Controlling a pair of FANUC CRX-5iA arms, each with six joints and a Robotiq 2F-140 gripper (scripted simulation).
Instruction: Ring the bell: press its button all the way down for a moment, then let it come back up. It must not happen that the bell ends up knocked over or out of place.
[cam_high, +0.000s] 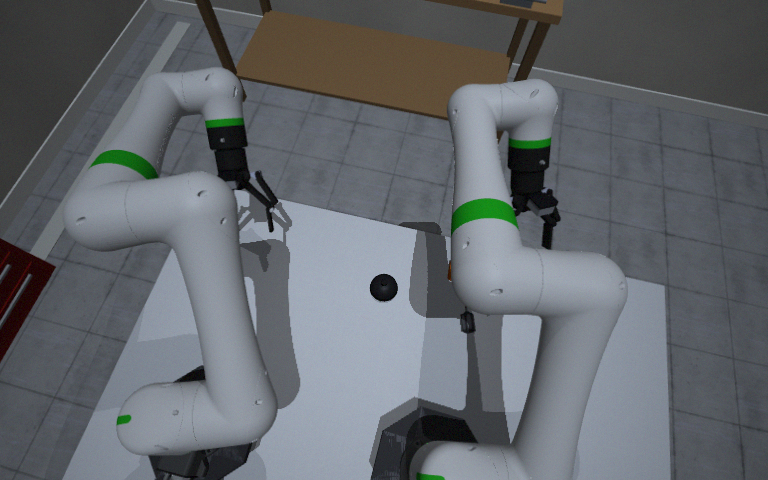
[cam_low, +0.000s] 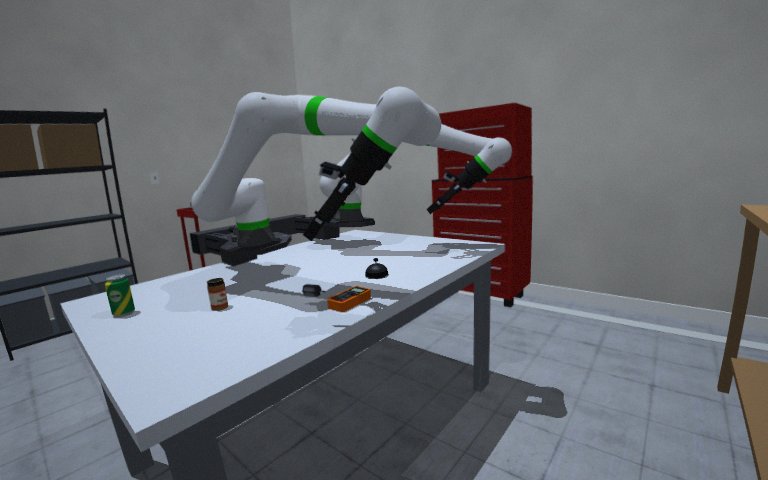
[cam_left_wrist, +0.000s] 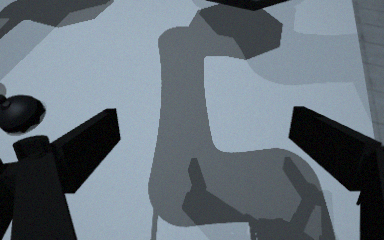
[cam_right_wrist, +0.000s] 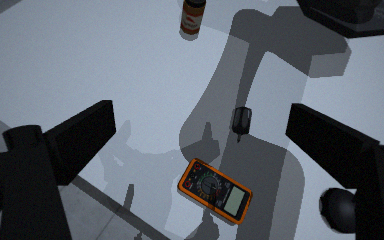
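Observation:
A black dome bell (cam_high: 384, 288) (cam_low: 376, 271) (cam_left_wrist: 22, 114) (cam_right_wrist: 337, 210) stands upright on the white table (cam_high: 339, 350) (cam_low: 169, 367). Its small button stands up on top in the exterior view; nothing touches it. My left gripper (cam_high: 272, 215) (cam_low: 431, 209) (cam_left_wrist: 204, 123) is open and empty, high above the table; the bell shows at the left edge of its wrist view. My right gripper (cam_high: 550, 233) (cam_low: 310, 234) (cam_right_wrist: 201, 118) is open and empty, also high above the table; in its wrist view one finger partly hides the bell at the lower right.
An orange multimeter (cam_low: 349, 298) (cam_right_wrist: 215, 191) lies near the bell, mostly hidden by my right arm in the top view. A small dark object (cam_high: 467, 322) (cam_low: 310, 290) (cam_right_wrist: 242, 121) lies beside it. A jar (cam_low: 217, 295) (cam_right_wrist: 192, 19) and a green can (cam_low: 120, 296) stand farther off.

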